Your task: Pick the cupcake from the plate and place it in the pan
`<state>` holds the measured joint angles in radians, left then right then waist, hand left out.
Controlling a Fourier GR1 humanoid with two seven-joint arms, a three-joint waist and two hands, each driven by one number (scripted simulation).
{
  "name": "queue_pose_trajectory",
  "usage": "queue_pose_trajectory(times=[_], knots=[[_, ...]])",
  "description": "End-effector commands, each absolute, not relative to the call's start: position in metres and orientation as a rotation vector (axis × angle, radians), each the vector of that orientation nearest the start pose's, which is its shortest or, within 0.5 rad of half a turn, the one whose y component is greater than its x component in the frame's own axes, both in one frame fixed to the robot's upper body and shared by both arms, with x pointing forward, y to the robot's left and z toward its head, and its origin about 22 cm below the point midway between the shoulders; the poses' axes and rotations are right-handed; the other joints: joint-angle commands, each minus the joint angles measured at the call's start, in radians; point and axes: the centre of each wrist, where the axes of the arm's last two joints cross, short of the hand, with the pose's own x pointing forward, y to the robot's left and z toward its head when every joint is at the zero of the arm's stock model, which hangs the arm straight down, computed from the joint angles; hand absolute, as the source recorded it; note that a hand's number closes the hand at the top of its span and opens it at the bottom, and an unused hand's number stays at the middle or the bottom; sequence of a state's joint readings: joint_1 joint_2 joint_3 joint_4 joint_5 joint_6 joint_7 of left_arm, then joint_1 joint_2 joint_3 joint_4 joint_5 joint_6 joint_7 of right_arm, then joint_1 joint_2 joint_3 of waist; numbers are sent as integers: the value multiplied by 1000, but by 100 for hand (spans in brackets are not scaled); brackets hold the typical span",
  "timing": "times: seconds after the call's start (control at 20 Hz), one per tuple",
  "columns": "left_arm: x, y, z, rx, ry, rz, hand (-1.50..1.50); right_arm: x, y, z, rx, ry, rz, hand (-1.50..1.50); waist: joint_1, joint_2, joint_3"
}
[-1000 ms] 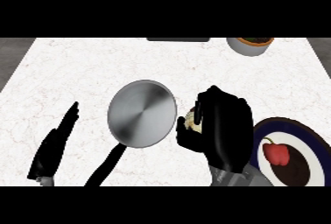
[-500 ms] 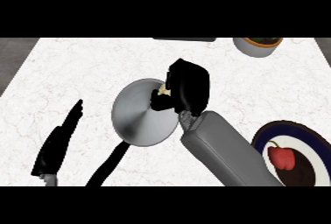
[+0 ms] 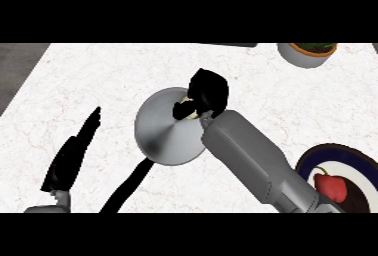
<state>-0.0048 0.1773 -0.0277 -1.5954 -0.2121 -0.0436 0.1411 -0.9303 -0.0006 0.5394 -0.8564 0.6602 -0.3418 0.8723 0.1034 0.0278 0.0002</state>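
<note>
We see the right hand (image 3: 208,90) over the upper right part of the pan (image 3: 166,135), its grey forearm running in from the lower right and crossing the pan's right rim. The fingers (image 3: 214,82) are curled downward and, with the thumb, close round the cupcake (image 3: 192,114). Only a small pale patch of the cupcake shows, tucked under the fingers and against the palm; the hand hides the rest. That patch lies inside the pan's outline, near its upper right edge. We cannot tell whether the cupcake rests on the pan's surface or is held just above it.

The pan is a round grey disc lying flat on the white marbled counter (image 3: 96,75), with its black handle pointing down and to the left, toward the view's lower edge.

The left hand (image 3: 72,157) shows at the lower left, well apart from the pan's rim and just beside the handle. Its fingers are straight and together, pointing up, and they hold nothing.

At the lower right, partly cut by the edge, we see the dark plate (image 3: 316,159) with a pale ring. A red fruit (image 3: 332,185) lies on it, just beside the right forearm. A small bowl (image 3: 305,56) with dark contents stands at the counter's far right corner, well apart from both hands.
</note>
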Motion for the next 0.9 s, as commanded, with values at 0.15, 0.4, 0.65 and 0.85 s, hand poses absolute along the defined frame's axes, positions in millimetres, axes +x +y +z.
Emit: queue_pose_trajectory(times=[0.15, 0.4, 0.65, 0.85], knots=[[255, 253, 22, 244, -1447, -356, 0, 374, -41, 56, -605, -1089, 469, -150, 34, 10, 2], [249, 249, 8, 246, -1436, -361, 0, 380, -38, 66, -565, -1278, 290, -150, 32, 8, 2], [250, 246, 13, 253, -1442, -358, 0, 382, -36, 71, -624, -1444, 63, -150, 21, 1, 2], [249, 256, 15, 270, -1424, -319, 0, 391, -40, 76, -657, -1461, -106, -150, -10, -6, 1]])
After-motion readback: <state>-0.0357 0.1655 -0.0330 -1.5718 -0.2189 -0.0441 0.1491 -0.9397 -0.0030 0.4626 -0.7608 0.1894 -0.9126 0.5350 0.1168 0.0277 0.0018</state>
